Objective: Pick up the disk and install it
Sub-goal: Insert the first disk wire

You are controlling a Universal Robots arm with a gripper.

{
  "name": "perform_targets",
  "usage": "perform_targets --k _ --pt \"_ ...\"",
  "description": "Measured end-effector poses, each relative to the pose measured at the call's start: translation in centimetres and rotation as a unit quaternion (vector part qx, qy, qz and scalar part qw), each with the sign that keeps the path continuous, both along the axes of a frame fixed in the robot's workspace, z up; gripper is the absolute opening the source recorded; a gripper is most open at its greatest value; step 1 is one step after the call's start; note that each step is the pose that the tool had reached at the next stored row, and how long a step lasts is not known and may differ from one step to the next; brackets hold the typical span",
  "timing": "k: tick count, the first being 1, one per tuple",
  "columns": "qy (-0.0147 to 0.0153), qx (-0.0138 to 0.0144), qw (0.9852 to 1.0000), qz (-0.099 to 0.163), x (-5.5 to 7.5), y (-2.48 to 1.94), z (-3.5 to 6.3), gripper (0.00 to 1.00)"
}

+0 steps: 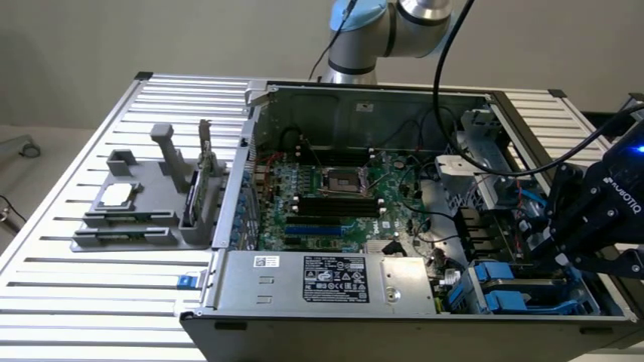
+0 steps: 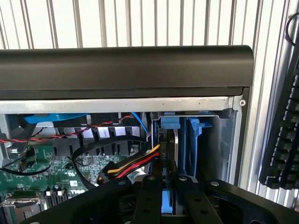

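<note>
My black gripper (image 1: 565, 256) hangs over the drive bay at the front corner of the open computer case (image 1: 352, 94), on the exterior view's right. In the wrist view its two fingers (image 2: 150, 198) stand close together with the disk (image 2: 174, 149) on edge between them: a thin metal slab in a blue carrier bracket. The disk sits down in the bay beside another blue carrier (image 2: 195, 140). My gripper (image 2: 168, 205) is shut on the disk.
Red, yellow and black cables (image 2: 135, 163) run right beside the bay. The case's black front wall (image 2: 126, 67) lies just beyond it. A large silver box (image 1: 332, 279) and the motherboard (image 1: 332, 196) fill the case. A grey fixture (image 1: 141, 211) holds a small chip (image 1: 119, 194). A keyboard (image 2: 282, 135) lies outside the case.
</note>
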State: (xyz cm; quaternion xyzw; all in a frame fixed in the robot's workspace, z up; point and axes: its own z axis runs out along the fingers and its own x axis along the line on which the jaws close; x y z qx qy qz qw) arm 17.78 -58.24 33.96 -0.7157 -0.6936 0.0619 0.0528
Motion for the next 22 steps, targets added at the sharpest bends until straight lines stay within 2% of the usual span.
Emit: perform_targets --k 8,22 --pt "-0.0016 0.0013 1.0 0.0 0.0 -0.01 -0.05 0.16" --pt "-0.002 0.0017 1.0 0.0 -0.03 -0.02 -0.12 0.16"
